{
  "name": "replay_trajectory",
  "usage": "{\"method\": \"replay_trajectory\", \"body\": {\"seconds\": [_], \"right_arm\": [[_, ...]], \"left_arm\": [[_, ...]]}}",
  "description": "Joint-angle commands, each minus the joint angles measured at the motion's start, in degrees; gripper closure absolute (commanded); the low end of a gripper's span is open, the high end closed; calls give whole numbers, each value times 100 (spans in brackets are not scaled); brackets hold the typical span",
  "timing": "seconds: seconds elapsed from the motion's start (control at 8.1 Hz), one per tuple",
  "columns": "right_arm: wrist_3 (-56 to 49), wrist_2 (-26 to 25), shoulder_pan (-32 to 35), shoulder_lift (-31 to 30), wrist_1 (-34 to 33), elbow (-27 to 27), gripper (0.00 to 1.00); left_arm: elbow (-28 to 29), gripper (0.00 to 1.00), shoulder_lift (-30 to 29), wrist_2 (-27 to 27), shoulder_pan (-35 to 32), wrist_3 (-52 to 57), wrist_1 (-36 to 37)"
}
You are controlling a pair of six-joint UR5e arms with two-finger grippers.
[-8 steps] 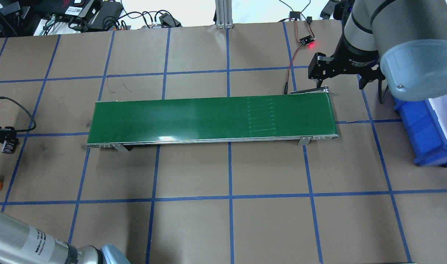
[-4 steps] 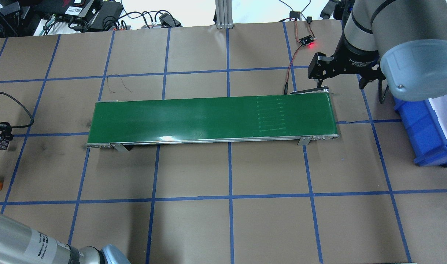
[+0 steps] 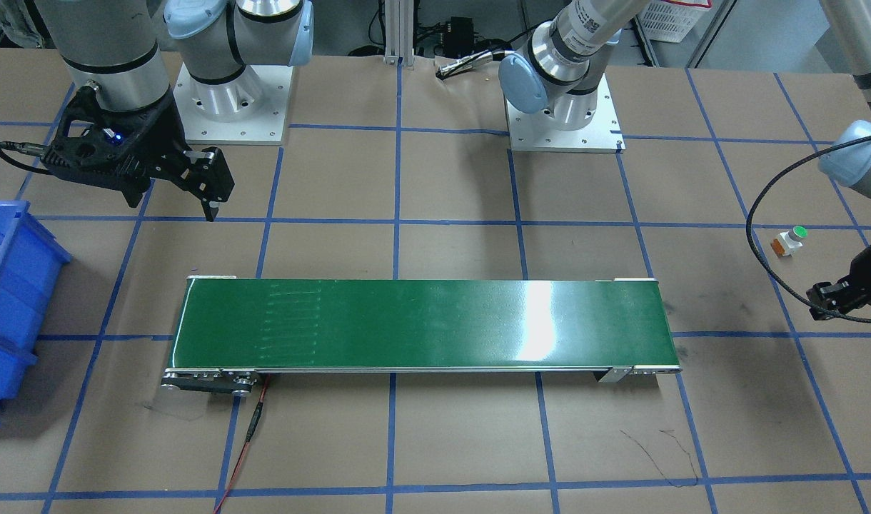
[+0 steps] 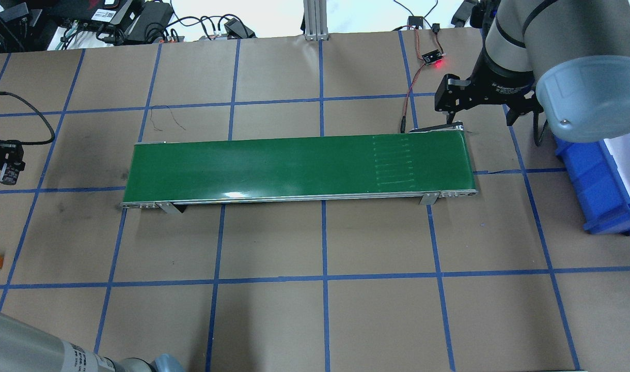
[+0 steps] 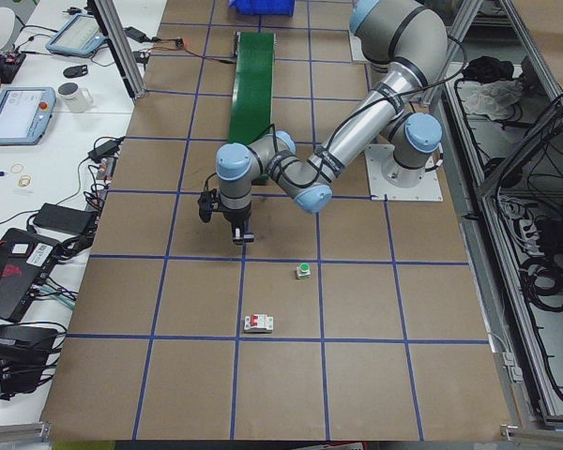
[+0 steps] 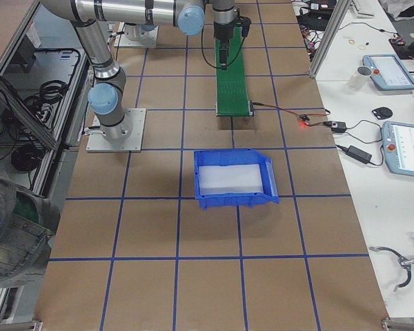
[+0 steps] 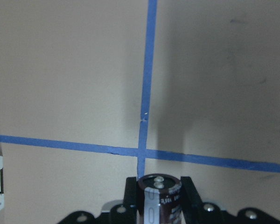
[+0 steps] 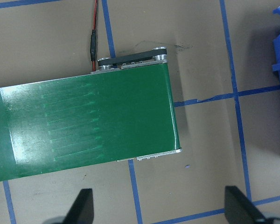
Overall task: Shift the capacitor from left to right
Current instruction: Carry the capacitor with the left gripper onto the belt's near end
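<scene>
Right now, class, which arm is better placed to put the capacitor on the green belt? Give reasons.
Left. The left claw grips the capacitor near the green belt; the right claw hangs open and empty at its far end.

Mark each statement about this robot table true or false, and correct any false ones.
1. The left gripper is shut on the capacitor. True.
2. The capacitor lies on the green belt. False: it is held in the left gripper, beyond the belt's left end.
3. The right gripper is open. True.
4. The right gripper holds the green-capped button. False: the button stands on the table near the left arm, and the right gripper holds nothing.
</scene>
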Motion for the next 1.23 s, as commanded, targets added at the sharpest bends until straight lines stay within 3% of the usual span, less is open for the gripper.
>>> {"method": "replay_trajectory", "body": {"seconds": [0.0,0.25,0.74,1.11], "right_arm": [[0,-1,-2,3,0,-8,0],[-9,-1,6,3,0,-9,0],[-9,-1,-2,3,0,-9,0],[-9,-1,-2,3,0,-9,0]], "left_arm": [[197,100,456,-84,-581,322,-141],[197,100,634,-672,-968,547,-271],[215,100,687,-551,-2234,-491,-1105],[171,100,600,-577,-2411,-1331,-1677]]}}
